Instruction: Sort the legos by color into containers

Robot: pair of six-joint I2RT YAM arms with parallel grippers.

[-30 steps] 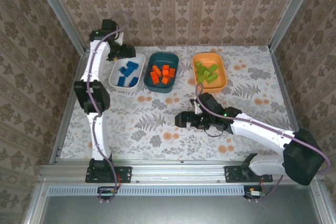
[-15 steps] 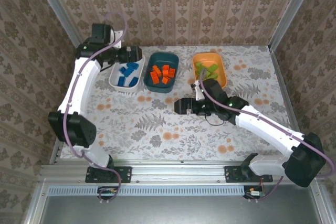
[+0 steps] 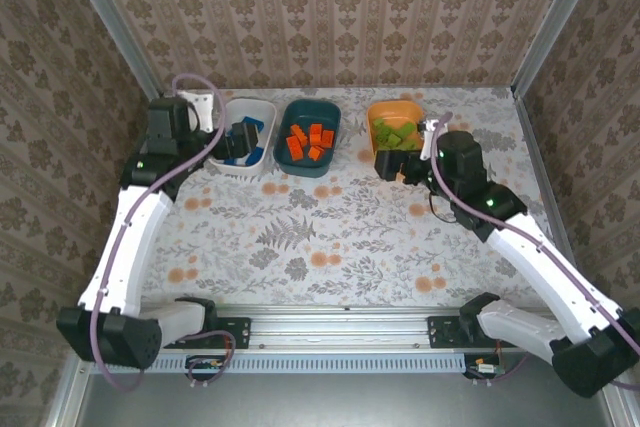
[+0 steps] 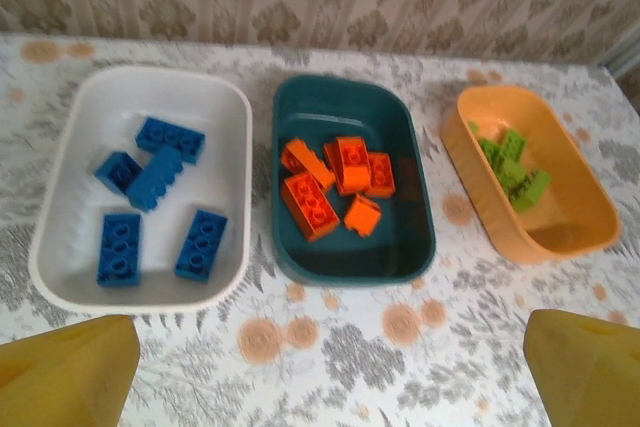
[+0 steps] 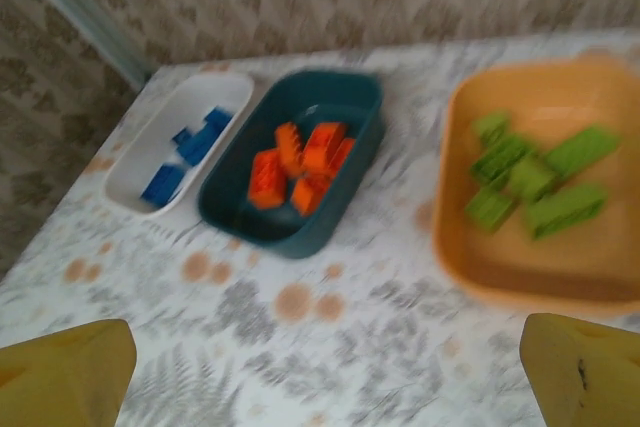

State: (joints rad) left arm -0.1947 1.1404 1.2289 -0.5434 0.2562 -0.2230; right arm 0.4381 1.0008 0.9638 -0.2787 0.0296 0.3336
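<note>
Three bins stand in a row at the back. The white bin point(image 4: 70, 207) holds several blue legos point(image 4: 160, 179). The dark teal bin point(image 4: 410, 197) holds several orange legos point(image 4: 335, 182). The orange bin point(image 4: 590, 212) holds several light green legos point(image 4: 512, 167). The same bins appear as white bin point(image 3: 225, 162), teal bin point(image 3: 308, 137) and orange bin point(image 3: 400, 112). My left gripper point(image 3: 238, 140) hovers over the white bin, open and empty, its yellow fingertips point(image 4: 70, 372) wide apart. My right gripper point(image 3: 392, 163) hangs over the orange bin's near edge, open and empty, fingertips point(image 5: 585, 367) wide apart.
The floral tablecloth point(image 3: 330, 237) stretches in front of the bins with no loose bricks on it. Patterned walls close in the back and both sides. Both arm bases sit on the rail point(image 3: 340, 332) at the near edge.
The right arm swung from the table's middle back and right, up to the orange bin. The left arm pulled back from the far left corner and lowered its elbow toward the near left.
</note>
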